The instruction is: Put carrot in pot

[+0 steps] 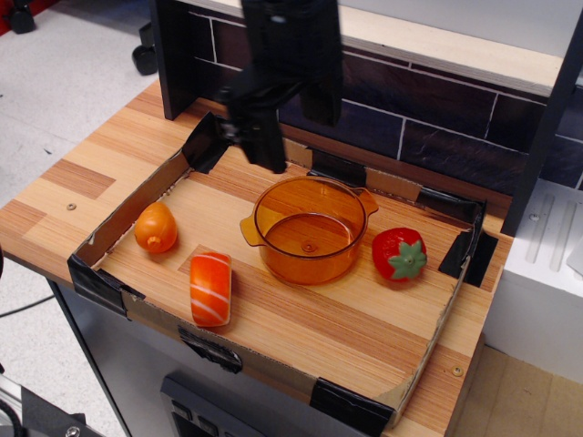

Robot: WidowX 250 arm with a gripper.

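Orange egg-shaped plastic carrot (156,227) lies free beside translucent amber pot (308,229); blurred black gripper (266,150) hovers above, fingers' state unclear.
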